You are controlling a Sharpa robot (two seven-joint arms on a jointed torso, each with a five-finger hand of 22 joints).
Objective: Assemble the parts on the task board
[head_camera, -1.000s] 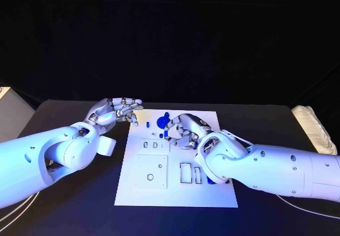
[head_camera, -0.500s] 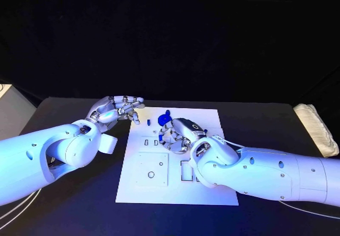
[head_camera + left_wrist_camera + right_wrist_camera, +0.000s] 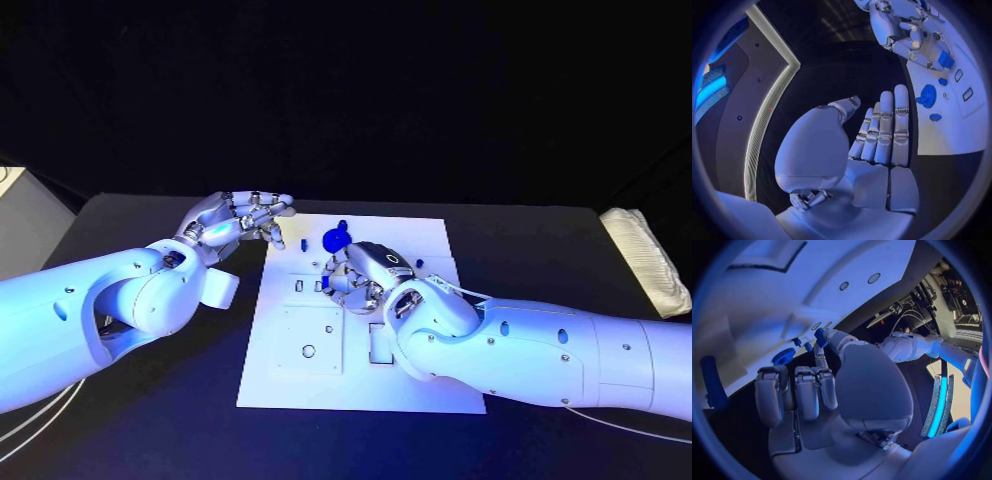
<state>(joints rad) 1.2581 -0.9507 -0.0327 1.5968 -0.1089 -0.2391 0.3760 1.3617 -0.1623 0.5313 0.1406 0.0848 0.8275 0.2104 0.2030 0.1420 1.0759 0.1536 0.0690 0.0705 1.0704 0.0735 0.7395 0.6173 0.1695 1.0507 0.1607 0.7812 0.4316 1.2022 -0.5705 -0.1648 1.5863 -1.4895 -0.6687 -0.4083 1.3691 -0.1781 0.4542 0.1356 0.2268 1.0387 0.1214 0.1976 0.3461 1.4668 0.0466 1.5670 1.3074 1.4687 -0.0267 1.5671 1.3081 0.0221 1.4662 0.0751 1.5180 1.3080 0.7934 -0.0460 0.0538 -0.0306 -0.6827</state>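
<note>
Board: flat white plastic task board (image 3: 361, 385) lying on black counter (image 3: 173, 430); several slots standing empty.
Right hand (image 3: 364, 272): hovering over board, pinching small blue part (image 3: 819, 335).
Left hand (image 3: 240, 218): idling beside board's far corner, fingers apart, holding nothing.
Progress: assembly appearing partly done; round blue gear-like part (image 3: 336, 240) sitting near board's far edge.

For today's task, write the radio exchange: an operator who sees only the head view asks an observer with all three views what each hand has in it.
Operator: The right hand sits over the task board, back towards me. Is anything in it?
Observer: Yes. The right wrist view shows a small blue part pinched at its fingertips.
Operator: And the left hand? I can't see its palm.
Observer: In the left wrist view the palm is bare and the fingers lie straight, side by side, holding nothing.
</note>
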